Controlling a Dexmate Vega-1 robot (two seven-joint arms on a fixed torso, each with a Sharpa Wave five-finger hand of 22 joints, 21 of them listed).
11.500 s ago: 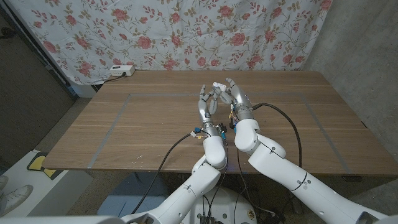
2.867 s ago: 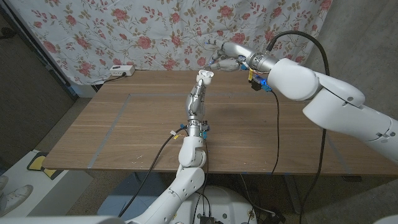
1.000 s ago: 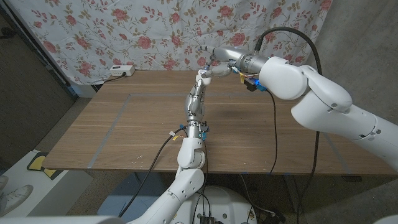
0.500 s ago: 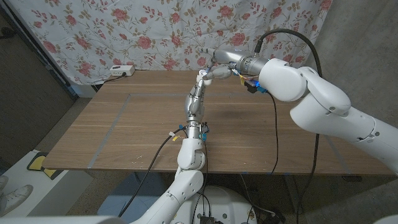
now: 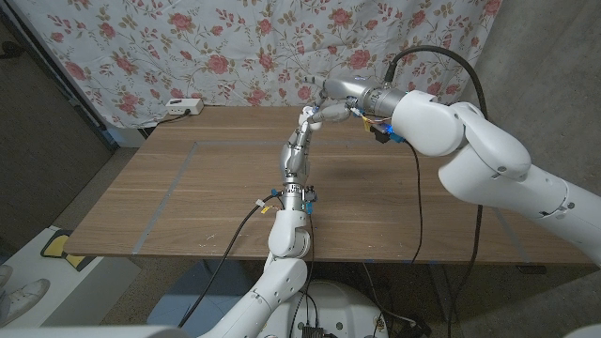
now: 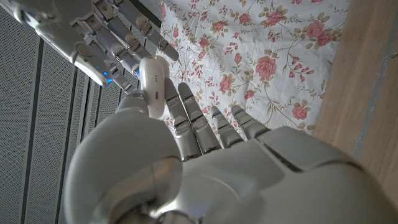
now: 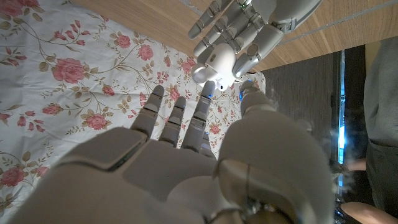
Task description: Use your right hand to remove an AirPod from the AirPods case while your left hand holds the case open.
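My left hand (image 5: 300,134) is raised above the table's far middle and grips a small white AirPods case (image 5: 308,112) at its fingertips. In the left wrist view the case (image 6: 153,87) stands between my left hand's (image 6: 186,162) thumb and fingers. My right hand (image 5: 335,100) comes in from the right with its fingers spread, the tips right at the case. In the right wrist view my right hand (image 7: 174,162) reaches to the case (image 7: 214,62), which my left hand (image 7: 249,28) holds. The lid is up, and the AirPods are visible.
The wooden table (image 5: 188,197) carries grey tape lines and a white power strip (image 5: 183,107) at its far left edge. A floral cloth (image 5: 235,47) hangs behind. A black cable (image 5: 418,188) trails from my right arm. A person (image 7: 379,93) stands at the side.
Both hands have risen from well above the table to higher at its far side. In the last second my right hand edged slightly right, staying at the case.
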